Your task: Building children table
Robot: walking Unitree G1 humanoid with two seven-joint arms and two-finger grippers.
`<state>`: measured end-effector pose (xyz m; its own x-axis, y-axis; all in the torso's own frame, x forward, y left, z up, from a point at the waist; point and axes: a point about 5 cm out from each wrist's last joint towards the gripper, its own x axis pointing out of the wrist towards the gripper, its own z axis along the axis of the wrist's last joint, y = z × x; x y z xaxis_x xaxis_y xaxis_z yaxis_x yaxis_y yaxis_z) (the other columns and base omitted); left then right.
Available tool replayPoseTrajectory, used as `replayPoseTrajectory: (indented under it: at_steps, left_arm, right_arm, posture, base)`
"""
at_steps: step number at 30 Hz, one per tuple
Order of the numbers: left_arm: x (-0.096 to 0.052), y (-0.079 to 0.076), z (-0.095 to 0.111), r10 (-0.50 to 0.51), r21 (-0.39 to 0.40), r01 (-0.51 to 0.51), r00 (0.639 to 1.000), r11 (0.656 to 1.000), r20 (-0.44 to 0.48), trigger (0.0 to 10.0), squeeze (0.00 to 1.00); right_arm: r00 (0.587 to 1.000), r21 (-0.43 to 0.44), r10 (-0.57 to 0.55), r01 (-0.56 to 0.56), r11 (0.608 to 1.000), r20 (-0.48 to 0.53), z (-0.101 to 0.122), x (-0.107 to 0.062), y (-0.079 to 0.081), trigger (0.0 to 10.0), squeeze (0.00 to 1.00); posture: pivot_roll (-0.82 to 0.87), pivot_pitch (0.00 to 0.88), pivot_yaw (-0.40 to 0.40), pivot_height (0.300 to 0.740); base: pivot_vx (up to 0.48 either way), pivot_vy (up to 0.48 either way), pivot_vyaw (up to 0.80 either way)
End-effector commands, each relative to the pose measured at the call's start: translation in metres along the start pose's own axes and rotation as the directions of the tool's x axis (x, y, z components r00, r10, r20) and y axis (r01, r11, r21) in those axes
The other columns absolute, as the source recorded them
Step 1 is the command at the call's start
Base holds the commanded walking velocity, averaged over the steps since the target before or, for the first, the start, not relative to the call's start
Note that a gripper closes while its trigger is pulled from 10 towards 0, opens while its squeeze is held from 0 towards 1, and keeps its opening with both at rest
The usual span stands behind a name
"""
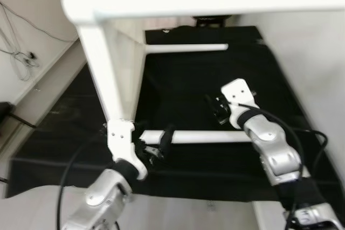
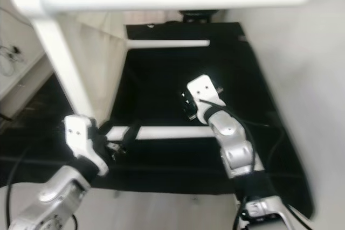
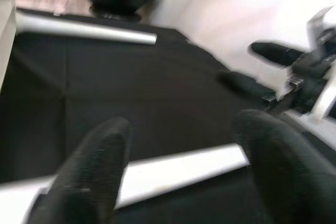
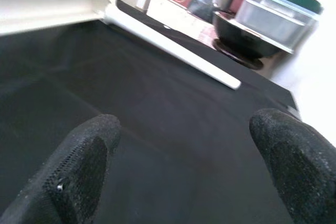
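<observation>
The white children's table (image 1: 126,63) lies on its side on a black mat (image 1: 215,79). One leg (image 1: 215,1) juts out high across the view, and another leg (image 1: 186,48) sticks out low at the far side. A third white leg (image 1: 210,137) lies along the mat at the near side. My left gripper (image 1: 161,144) is open at that leg's left end, and its fingers (image 3: 89,177) straddle the leg (image 3: 178,169). My right gripper (image 1: 215,110) hovers open just beyond the leg's right part, with bare mat between its fingers (image 4: 79,171).
A white wall borders the mat on the right. Cables (image 1: 21,57) hang on the wall at the left. Past the mat's far edge stand a black bowl (image 4: 241,40) and a lidded grey container (image 4: 278,3).
</observation>
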<state>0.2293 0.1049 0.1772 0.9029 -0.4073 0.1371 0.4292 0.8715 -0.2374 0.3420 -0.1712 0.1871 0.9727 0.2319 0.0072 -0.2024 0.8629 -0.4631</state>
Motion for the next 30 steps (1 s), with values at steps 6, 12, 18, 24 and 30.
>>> replayPoseTrajectory:
  at_steps: [6, 12, 18, 24, 30]
  left_arm:
    - [0.002, 0.009, -0.003, -0.029, 0.042, 0.029, 1.0, 0.999, -0.01, 0.0, 0.0]
    - [0.007, 0.02, 0.002, 0.02, 0.033, -0.021, 0.999, 0.999, 0.029, 0.0, 0.0]
    - [0.013, 0.034, 0.01, 0.071, -0.004, -0.071, 0.994, 0.997, 0.077, 0.0, 0.0]
    - [0.021, 0.042, 0.012, 0.09, -0.031, -0.088, 0.993, 0.996, 0.08, 0.0, 0.0]
    - [0.026, 0.047, 0.005, 0.117, -0.057, -0.116, 0.993, 0.992, 0.025, 3.8, 0.0]
  right_arm:
    - [0.993, 0.003, -0.103, 0.104, 0.995, -0.057, -0.014, -0.004, -0.007, 10.0, 0.0]
    - [0.992, -0.025, -0.127, 0.127, 0.992, -0.027, -0.008, -0.004, -0.013, 10.0, 0.0]
    - [0.992, -0.041, -0.059, 0.064, 0.997, 0.109, 0.015, -0.008, -0.012, 10.0, 0.0]
    - [0.937, -0.222, -0.019, 0.102, 0.97, 0.348, 0.053, -0.026, -0.021, 10.0, 0.0]
    - [0.89, -0.508, 0.068, 0.193, 0.839, 0.451, 0.074, -0.043, -0.028, 10.0, 0.0]
  posture:
    - [-0.09, 0.052, 0.019, 0.74]
    - [-0.09, 0.051, 0.02, 0.74]
    - [-0.1, 0.051, 0.021, 0.74]
    - [-0.11, 0.057, 0.028, 0.74]
    - [-0.13, 0.061, 0.035, 0.74]
  base:
    - [0.0, 0.0, 0.0]
    - [0.0, 0.0, 0.0]
    - [0.0, 0.0, 0.0]
    - [0.0, 0.0, 0.0]
    - [0.0, 0.0, 0.0]
